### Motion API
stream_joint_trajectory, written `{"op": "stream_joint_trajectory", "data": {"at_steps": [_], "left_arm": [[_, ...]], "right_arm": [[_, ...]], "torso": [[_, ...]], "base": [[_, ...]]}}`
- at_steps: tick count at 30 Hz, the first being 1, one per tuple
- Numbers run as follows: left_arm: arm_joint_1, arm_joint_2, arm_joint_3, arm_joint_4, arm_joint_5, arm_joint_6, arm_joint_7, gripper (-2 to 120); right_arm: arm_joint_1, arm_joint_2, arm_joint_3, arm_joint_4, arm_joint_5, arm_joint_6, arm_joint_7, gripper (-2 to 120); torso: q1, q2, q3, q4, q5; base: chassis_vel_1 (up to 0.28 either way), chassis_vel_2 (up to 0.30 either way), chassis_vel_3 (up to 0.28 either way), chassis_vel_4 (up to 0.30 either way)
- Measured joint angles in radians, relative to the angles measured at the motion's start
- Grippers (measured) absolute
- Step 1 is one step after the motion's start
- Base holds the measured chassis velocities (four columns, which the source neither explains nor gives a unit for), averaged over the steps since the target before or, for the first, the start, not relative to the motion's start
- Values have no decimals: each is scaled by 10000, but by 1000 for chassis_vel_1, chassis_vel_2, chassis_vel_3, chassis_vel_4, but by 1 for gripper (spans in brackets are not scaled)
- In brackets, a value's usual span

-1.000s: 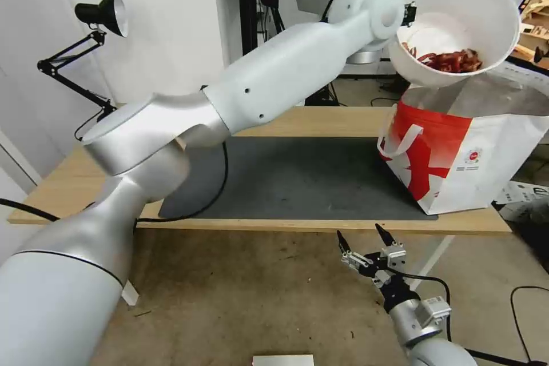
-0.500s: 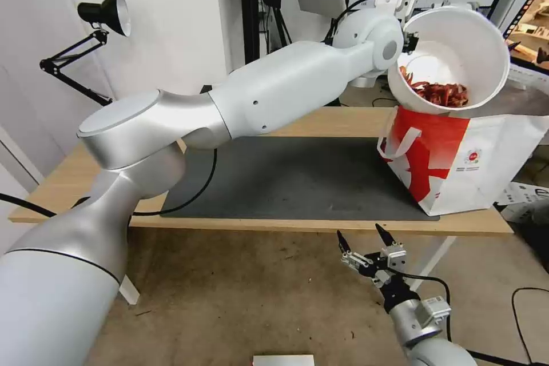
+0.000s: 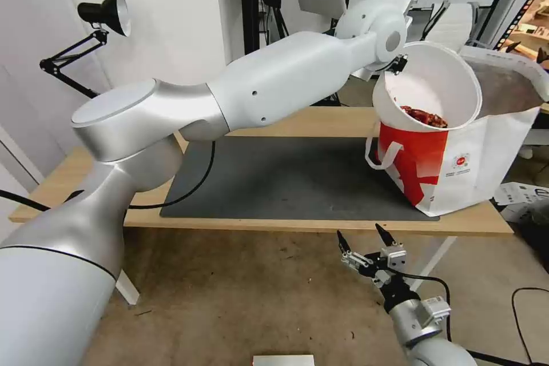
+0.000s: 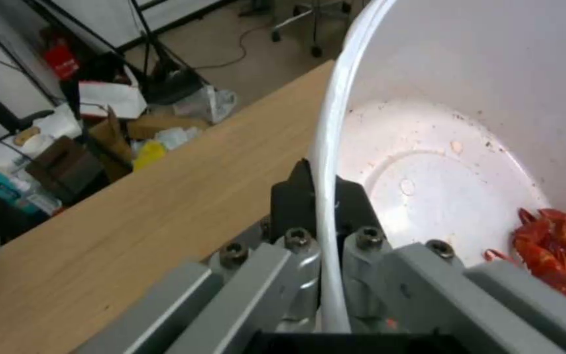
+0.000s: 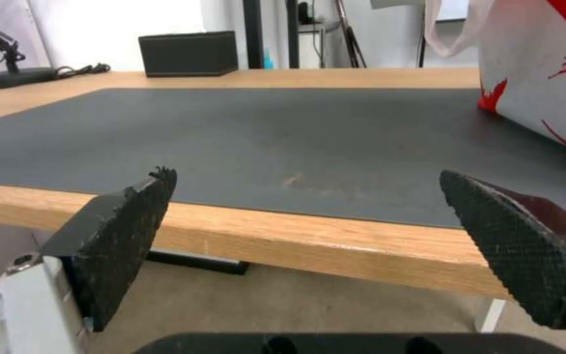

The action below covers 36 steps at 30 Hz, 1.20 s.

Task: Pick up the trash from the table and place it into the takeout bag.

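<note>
1. Left gripper (image 3: 396, 63), reaching out across the table (image 3: 320, 120) on its long silver-white arm, pinches the rim of the white bowl (image 3: 440, 83); in the left wrist view its fingers (image 4: 290, 196) sit one on each side of the thin white edge, pressed onto it.
2. That bowl is tilted, its opening turned toward the robot, and it sits in the open top of the takeout bag (image 3: 486, 148), with its lower part behind the bag's near wall.
3. Red scraps (image 3: 426, 116) lie heaped against the lowest side of the bowl; the left wrist view shows them as red shell pieces (image 4: 558, 255) on a stained white bottom.
4. Standing on the table's right end, the red-and-white bag rests partly on the dark grey mat (image 3: 286, 177), its white loop handle (image 3: 383, 154) hanging down the red side and its foil lining visible at the open top.
5. Right gripper (image 3: 366, 240) hangs low before the table's front edge, well apart from the bag, its two black fingers (image 5: 126, 231) spread wide with nothing between them.
6. At the far left, a black desk lamp (image 3: 106, 11) leans over the table, and a black tissue box (image 5: 188, 53) stands at the table's far edge.
</note>
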Motion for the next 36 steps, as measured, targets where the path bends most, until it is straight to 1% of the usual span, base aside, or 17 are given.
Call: {"op": "stream_joint_trajectory", "data": {"at_steps": [6,9,11,12,14,15,16,17,18,20,21,24,25,27,28,30,36], "left_arm": [[13,6,-35,86,-238,85,-2,0],[131,13,-253,136,-441,42,-173,0],[268,16,-512,181,-639,-253,-467,0],[268,16,-512,181,-639,-253,-467,0],[369,18,-713,216,-831,-430,-732,0],[369,18,-713,216,-831,-430,-732,0],[417,19,-799,236,-1000,-465,-966,0],[440,20,-841,245,-1135,-473,-1129,0],[440,20,-841,245,-1135,-473,-1129,0],[467,18,-907,252,-1686,-473,-1620,0],[467,18,-907,252,-1686,-473,-1620,0],[535,13,-993,258,-2434,-470,-2173,0],[535,13,-993,258,-2434,-470,-2173,0],[586,13,-1083,291,-2989,-453,-2601,0],[586,13,-1083,291,-2989,-453,-2601,0],[635,13,-1150,337,-3382,-406,-2980,0],[698,17,-1166,376,-3447,-234,-3340,0]], "right_arm": [[0,0,0,0,0,0,0,100],[0,0,0,0,0,0,0,100],[0,0,0,0,0,0,0,100],[0,0,0,0,0,0,0,100],[0,0,0,0,0,0,0,100],[0,0,0,0,0,0,0,100],[0,0,0,0,0,0,0,100],[0,0,0,0,0,0,0,100],[0,0,0,0,0,0,0,100],[0,0,0,0,0,0,0,100],[0,0,0,0,0,0,0,100],[0,0,0,0,0,0,0,100],[0,0,0,0,0,0,0,100],[1,0,0,0,0,0,0,100],[1,0,0,0,0,0,0,100],[0,0,0,0,0,0,0,100],[0,0,0,0,0,0,0,100]], "torso": [[0,0,0,-1,0],[0,0,0,0,0],[0,0,0,0,0],[0,0,0,0,0],[0,0,0,0,0],[0,0,0,0,0],[0,0,0,0,0],[0,-1,0,0,-1],[0,-1,0,0,-1],[0,0,0,0,0],[0,0,0,0,0],[0,0,0,0,0],[0,0,0,0,0],[1,0,0,-1,0],[1,0,0,-1,0],[0,0,0,0,-1],[0,0,0,0,-1]], "base": [[0,0,0,0],[0,0,0,0],[0,0,0,0],[0,0,0,0],[0,0,0,0],[0,0,0,0],[0,0,0,0],[0,0,0,0],[0,0,0,0],[0,0,0,0],[0,0,0,0],[0,0,0,0],[0,0,0,0],[0,0,0,0],[0,0,0,0],[0,0,0,0],[0,0,0,0]]}}
